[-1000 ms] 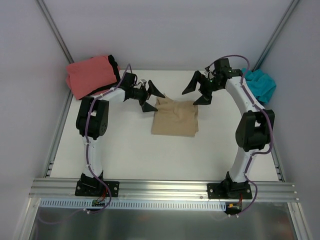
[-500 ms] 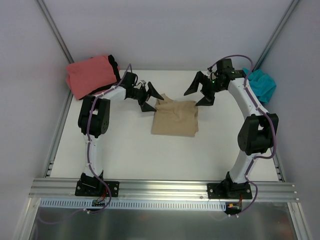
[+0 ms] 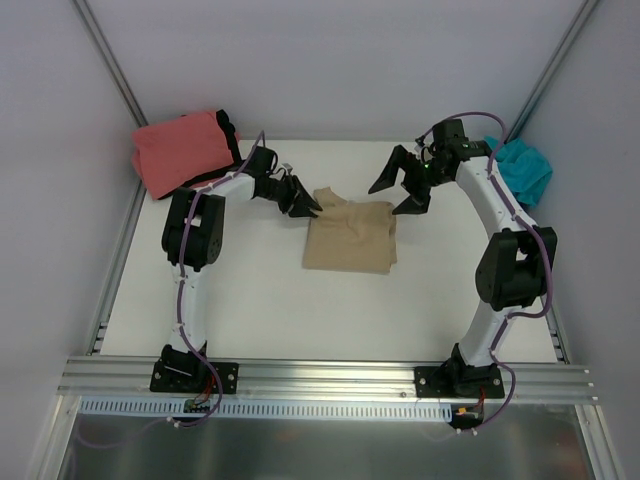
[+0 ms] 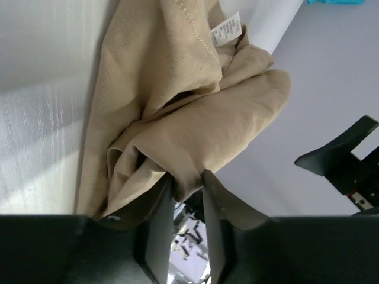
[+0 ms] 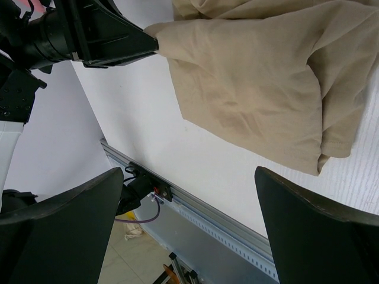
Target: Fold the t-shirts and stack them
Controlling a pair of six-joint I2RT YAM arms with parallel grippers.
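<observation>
We have the tan-beige cloth t-shirt (image 3: 350,238) lying roughly folded in the middle of the desk (image 3: 250,300), its far-left corner pinched in our left tool (image 4: 188,180). The right tool (image 3: 405,185) hangs spread wide, empty. The coral-pink shirt (image 3: 178,150) lies over the black shirt (image 3: 229,128) far left, and the teal shirt (image 3: 522,170) sits crumpled far right. Finishing this fold, the teal one and the stacking remain, we judge.

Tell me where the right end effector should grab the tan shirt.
Grip the far right corner of the tan shirt, coming down from above with the open right end effector. The shirt lies flat as a folded rectangle and that corner is nearest. The left end effector pinches the far left corner, so the grips would probably match.
</observation>
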